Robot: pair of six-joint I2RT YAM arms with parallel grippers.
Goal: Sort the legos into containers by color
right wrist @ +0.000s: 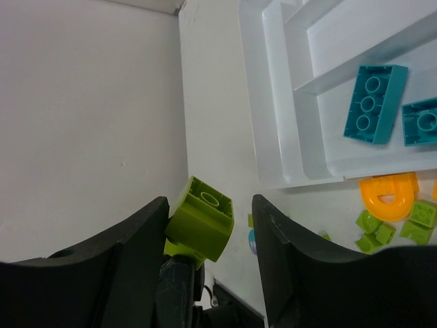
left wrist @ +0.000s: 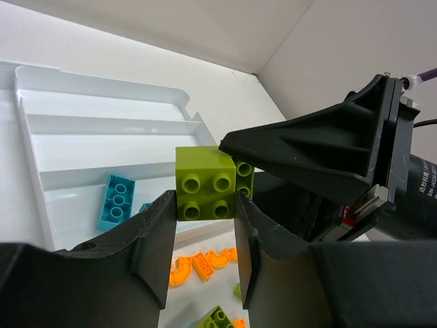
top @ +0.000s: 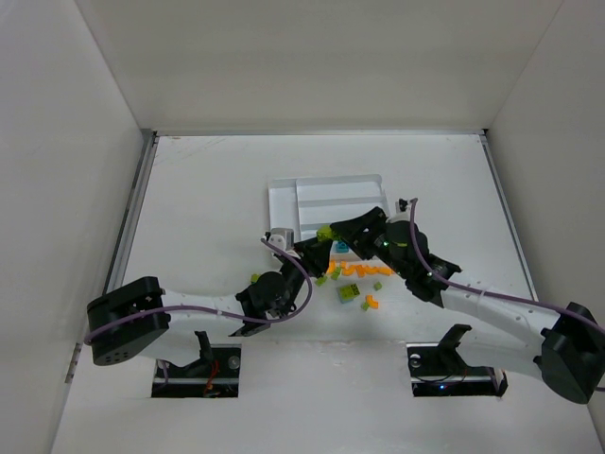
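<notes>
Pinching a lime brick (left wrist: 205, 191) from both sides, my left jaws hold it clear of the bench (top: 208, 189), just at the near edge of the white tray (left wrist: 41, 184). It is a square, four-stud block with no long axis to speak of. Its studded face points back toward my left wrist camera, and its flat sides press against my two fingers (left wrist: 153, 239). A second lime piece (left wrist: 244, 176) sits tight against its far right side, and I cannot tell whether the two are joined. From my right wrist the same brick shows tilted, one corner low, a ringed face turned up toward that camera. My right jaws stand spread around it: one finger is close beside it, and the other is well clear with a gap between. Beyond it, the nearest long section of the tray holds a teal brick (right wrist: 374, 102), its long axis lying slantwise across the section, and another teal brick (right wrist: 423, 123) just beside it. On the bench before the tray lie an orange arch (right wrist: 389, 195) and small lime bricks (right wrist: 372, 229).
</notes>
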